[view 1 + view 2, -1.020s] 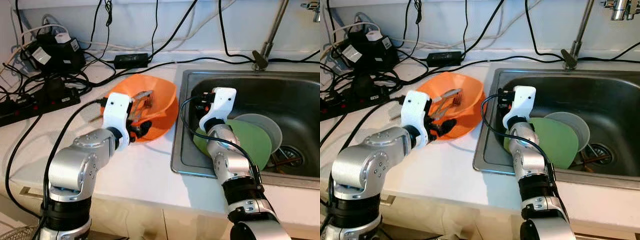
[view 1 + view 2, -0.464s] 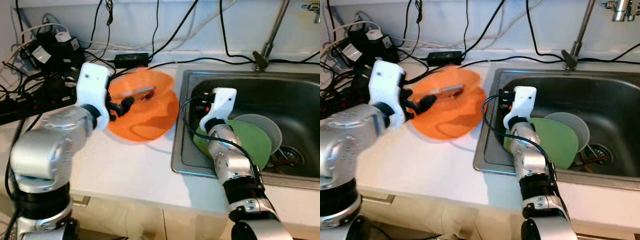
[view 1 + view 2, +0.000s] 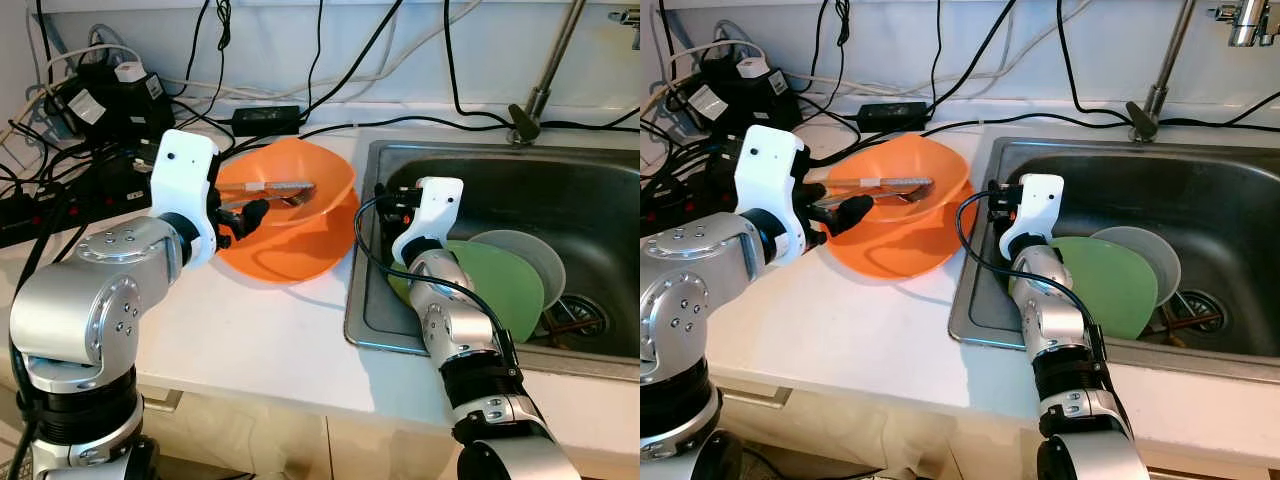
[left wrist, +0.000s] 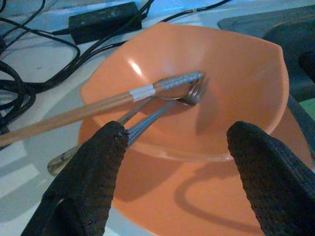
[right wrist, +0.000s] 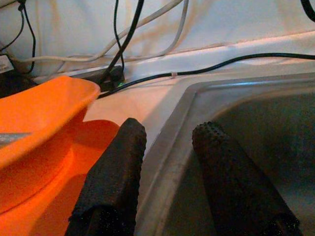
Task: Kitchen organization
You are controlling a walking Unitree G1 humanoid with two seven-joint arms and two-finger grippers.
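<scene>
An orange bowl (image 3: 300, 175) stands on the white counter, left of the sink, and appears to rest on a second orange dish (image 3: 290, 250). A fork and a wooden-handled utensil (image 4: 162, 93) lie across the bowl, with their handles sticking out over the rim. My left gripper (image 3: 243, 212) hovers just left of the bowl, open, with its black fingers (image 4: 88, 187) spread wide and nothing between them. At the sink's left rim my right gripper (image 3: 384, 196) is open and empty. A green plate (image 3: 500, 285) leans in the sink against a grey dish (image 3: 535, 250).
The steel sink (image 3: 600, 180) has a tap (image 3: 545, 70) behind it and sticks near the drain (image 3: 572, 322). Power strips, adapters and tangled black cables (image 3: 90, 110) crowd the back left of the counter. A black power brick (image 3: 265, 117) lies behind the bowl.
My left gripper has drawn back out of the bowl, up and to the left. The bowl has gone from tipped to sitting more level. The right arm has hardly moved.
</scene>
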